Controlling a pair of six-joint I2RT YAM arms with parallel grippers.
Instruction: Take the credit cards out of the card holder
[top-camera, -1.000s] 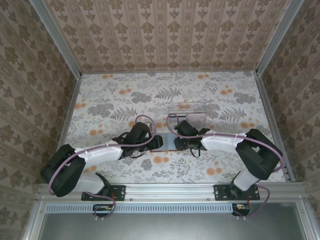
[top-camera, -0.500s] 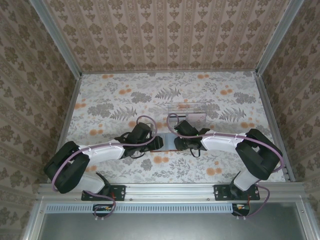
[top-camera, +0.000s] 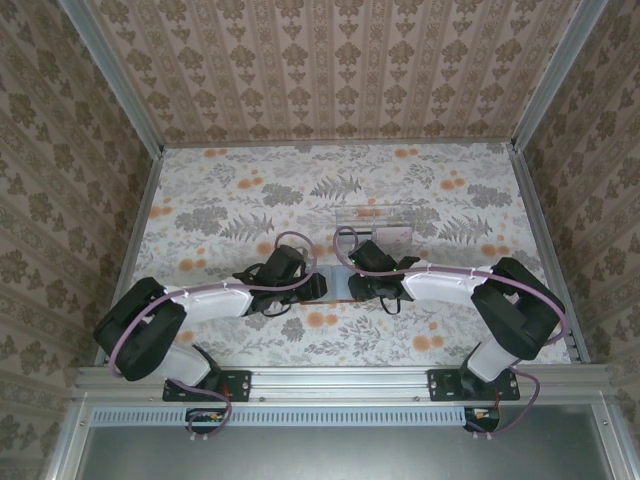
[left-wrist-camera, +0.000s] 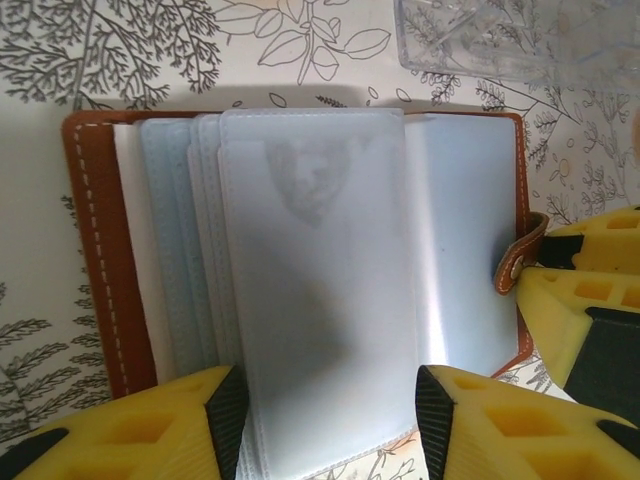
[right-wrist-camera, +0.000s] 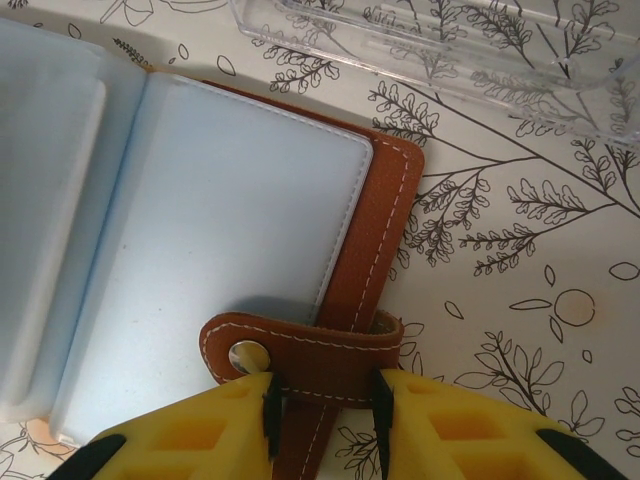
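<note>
The card holder (top-camera: 333, 285) lies open on the flowered table between my two grippers. Its brown cover (left-wrist-camera: 88, 250) frames several grey-blue pockets (left-wrist-camera: 320, 300). A faint shield-shaped print shows through the top pocket, and no credit card stands out plainly. My left gripper (left-wrist-camera: 330, 415) is open, its pads on either side of the near end of the top pocket. My right gripper (right-wrist-camera: 323, 405) is part open around the brown snap strap (right-wrist-camera: 300, 350) at the holder's right edge (right-wrist-camera: 385, 220). The right gripper's yellow fingers (left-wrist-camera: 590, 300) show beside the strap in the left wrist view.
A clear plastic tray (top-camera: 372, 222) stands just beyond the holder, close to both wrists (left-wrist-camera: 500, 40) (right-wrist-camera: 450, 40). Patterned walls enclose the table on three sides. The flowered surface stretches open to the far left and right.
The left arm has shifted slightly down toward the holder, and its jaws have narrowed a little. The right arm and the holder have not moved.
</note>
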